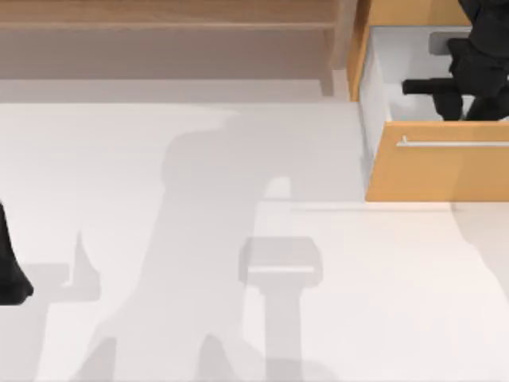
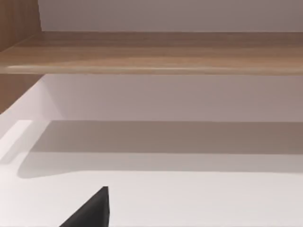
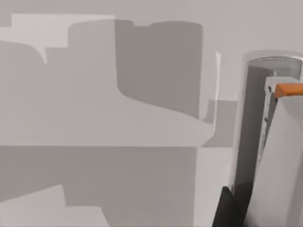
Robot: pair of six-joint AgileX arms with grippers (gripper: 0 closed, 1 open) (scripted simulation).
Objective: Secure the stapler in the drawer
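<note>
The drawer (image 1: pixel 433 171) stands pulled open at the table's far right, orange-tan with a white inside (image 1: pixel 390 72) and a silver bar handle (image 1: pixel 453 143). My right gripper (image 1: pixel 444 94) hangs over the drawer's inside, its arm reaching in from the far right. In the right wrist view the stapler (image 3: pixel 279 156), pale grey with an orange tip, stretches along the white drawer floor right beside a dark part of my right gripper (image 3: pixel 228 212). Whether the gripper holds it cannot be told. My left arm (image 1: pixel 9 270) is parked at the table's left edge.
A long brown wooden shelf (image 1: pixel 167 36) runs along the back, and in the left wrist view this shelf (image 2: pixel 156 52) stands above the white table. Arm shadows fall across the white tabletop (image 1: pixel 199 239).
</note>
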